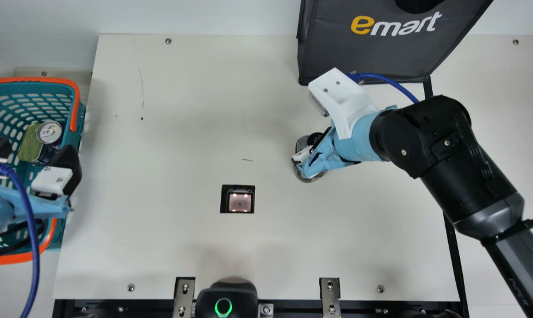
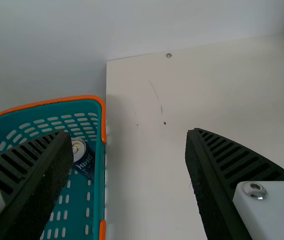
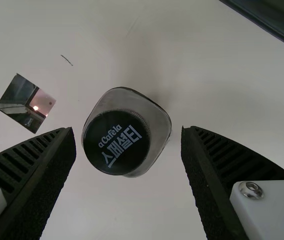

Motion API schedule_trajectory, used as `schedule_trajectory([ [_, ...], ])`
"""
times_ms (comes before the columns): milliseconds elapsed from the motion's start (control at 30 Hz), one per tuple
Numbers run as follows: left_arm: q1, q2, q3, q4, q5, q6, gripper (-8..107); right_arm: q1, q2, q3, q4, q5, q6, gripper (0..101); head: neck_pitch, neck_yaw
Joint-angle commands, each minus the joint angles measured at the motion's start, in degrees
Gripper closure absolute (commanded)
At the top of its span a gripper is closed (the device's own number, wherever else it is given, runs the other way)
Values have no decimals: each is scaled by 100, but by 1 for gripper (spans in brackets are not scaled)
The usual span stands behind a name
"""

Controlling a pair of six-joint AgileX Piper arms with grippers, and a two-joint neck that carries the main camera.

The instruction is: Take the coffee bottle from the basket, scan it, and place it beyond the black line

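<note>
Coffee bottle (image 3: 126, 134) stands upright on the bench (image 1: 182, 154), long axis vertical, between the scanner window (image 1: 240, 201) and the black line (image 1: 452, 260) toward the right edge. Right jaws, wide apart, line up with it on opposite sides; closing seems the next move, perhaps after lowering. Right arm (image 1: 474, 185) is nearer, slanting from the near right corner, wrist angled down. Left jaws, also wide, hang over the basket (image 1: 74, 99).

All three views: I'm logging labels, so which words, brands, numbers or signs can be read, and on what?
"emart": on the dark bag
"aCaféla 스페셜티": on the black bottle cap
Too small to read: print on the can and right arm
</note>
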Motion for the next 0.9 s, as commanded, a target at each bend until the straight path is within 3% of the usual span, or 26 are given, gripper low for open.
schedule_trajectory([
  [0, 0, 0, 0, 0, 0, 0, 9, 5, 11, -20, 27, 31, -2, 39, -96, 9],
  [300, 0, 0, 0, 0, 0, 0, 9, 40, 69, -105, 76, 47, 1, 99, -96, 9],
  [867, 0, 0, 0, 0, 0, 0, 9, -164, 120, -575, 68, 212, -203, 101, -96, 9],
])
